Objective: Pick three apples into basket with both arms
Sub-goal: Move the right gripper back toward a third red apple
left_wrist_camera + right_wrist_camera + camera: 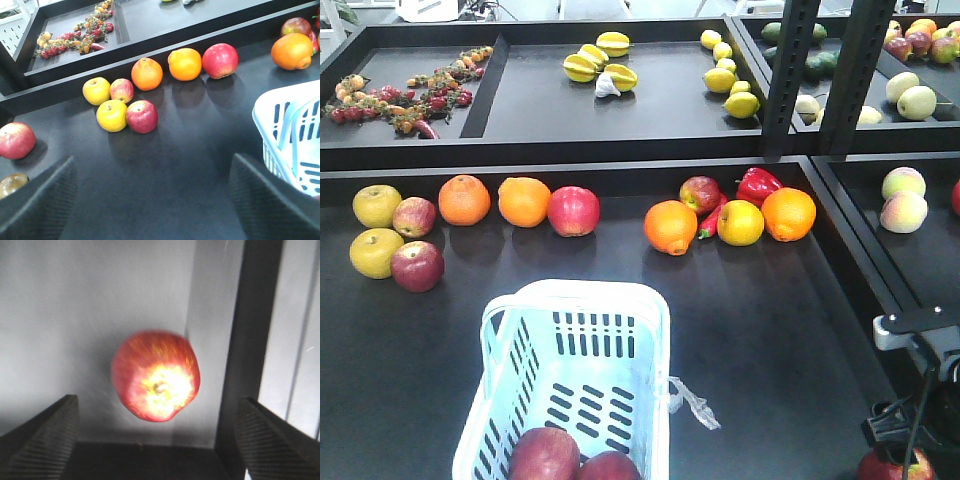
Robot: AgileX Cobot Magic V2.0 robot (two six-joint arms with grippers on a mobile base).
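Meanwhile, two apples lie in the basket; a third apple sits at the surface's corner, both grippers' jaws apart.

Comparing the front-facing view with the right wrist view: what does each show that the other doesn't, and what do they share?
Only the front-facing view shows the basket with two dark red apples inside, plus the row of oranges, the red pepper and the back trays.

Only the right wrist view shows the right gripper's fingers spread wide, with the stem end of a red apple lying between them, untouched.

Shared: probably that same apple, partly visible at the front view's bottom right corner under the arm, and the dark table.
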